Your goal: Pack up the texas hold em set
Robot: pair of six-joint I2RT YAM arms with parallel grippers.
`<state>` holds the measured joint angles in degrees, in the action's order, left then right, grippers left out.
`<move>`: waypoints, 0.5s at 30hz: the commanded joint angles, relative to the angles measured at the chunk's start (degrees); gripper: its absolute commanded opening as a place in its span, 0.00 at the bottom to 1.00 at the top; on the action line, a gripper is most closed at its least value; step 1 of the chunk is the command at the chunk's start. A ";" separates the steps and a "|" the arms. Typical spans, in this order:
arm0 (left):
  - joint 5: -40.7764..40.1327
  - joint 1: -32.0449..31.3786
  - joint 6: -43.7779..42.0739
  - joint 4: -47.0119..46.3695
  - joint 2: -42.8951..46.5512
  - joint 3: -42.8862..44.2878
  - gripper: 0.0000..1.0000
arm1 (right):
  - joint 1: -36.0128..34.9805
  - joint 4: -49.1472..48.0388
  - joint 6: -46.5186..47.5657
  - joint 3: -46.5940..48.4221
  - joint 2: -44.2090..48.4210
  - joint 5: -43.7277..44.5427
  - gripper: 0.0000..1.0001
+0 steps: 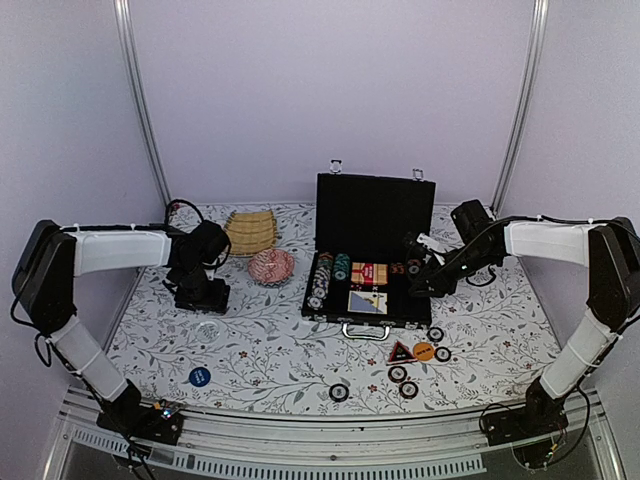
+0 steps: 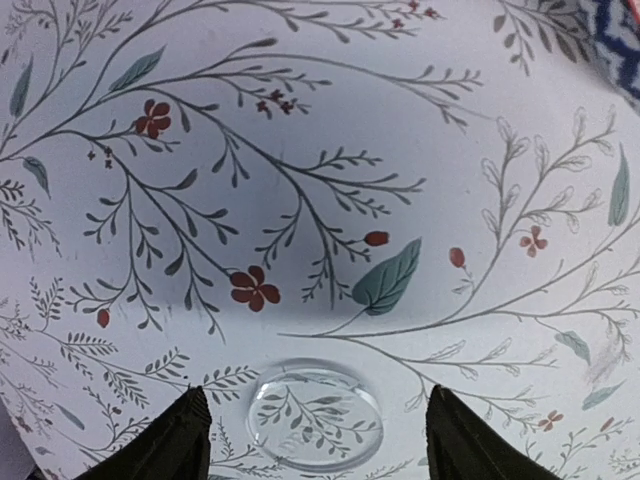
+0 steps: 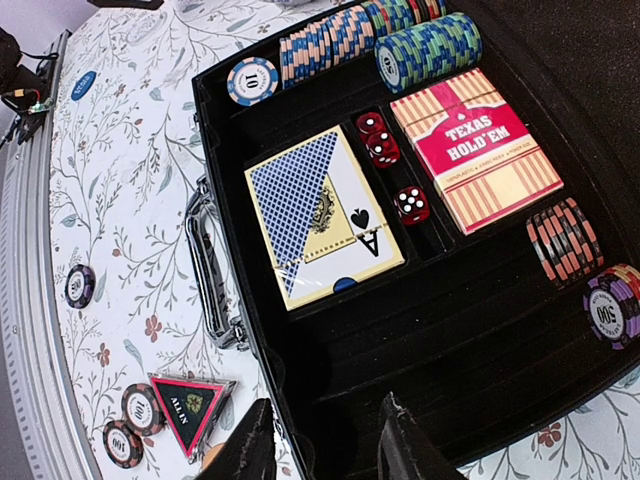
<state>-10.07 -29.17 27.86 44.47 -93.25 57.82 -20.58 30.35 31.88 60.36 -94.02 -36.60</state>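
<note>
Left gripper (image 2: 316,395) hangs low over the flowered table (image 1: 270,355), well to the left of the open black case (image 1: 375,215). Its fingers (image 2: 190,435) are spread wide, with a clear disc (image 2: 315,415) lying flat on the cloth between them, a gap on either side. It grips nothing. The right gripper (image 3: 325,402) hovers over the case's right front corner, its jaws a little apart and empty.

Inside the case, rows of chips (image 3: 330,40) lie along the left end. A blue card deck (image 3: 320,215) and a red one (image 3: 475,145) (printed "Texas Hold'em") sit in the middle with red dice (image 3: 385,145) between them. A short orange-and-black stack (image 3: 565,240) and a purple chip (image 3: 615,305) lie to the right of the red deck.

In front of the case, just past its silver handle (image 1: 365,330), lie a red triangle (image 1: 401,351), an orange disc (image 1: 423,351) and several loose chips (image 1: 409,389). A blue disc (image 1: 200,376) lies far to the front left of the case. A pink patterned bowl (image 1: 271,266) rests just left of the case, with a tan slatted mat (image 1: 250,231) behind it.
</note>
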 commanded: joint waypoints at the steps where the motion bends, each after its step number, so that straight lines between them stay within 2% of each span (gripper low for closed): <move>1: 3.51 3.24 0.46 0.17 1.44 -1.40 0.75 | 0.01 -0.34 0.82 -0.42 1.69 -1.08 0.37; 8: 10.07 5.70 -2.31 -1.32 -0.62 -4.71 0.76 | -0.01 0.04 1.02 -0.21 0.86 -1.27 0.38; 15: 7.52 5.74 -1.57 -1.24 -1.63 -5.87 0.76 | -0.01 0.40 1.17 -0.09 0.34 -1.61 0.38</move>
<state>-2.46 -24.08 26.57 43.97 -93.78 52.47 -20.58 30.37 32.40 60.36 -94.02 -36.69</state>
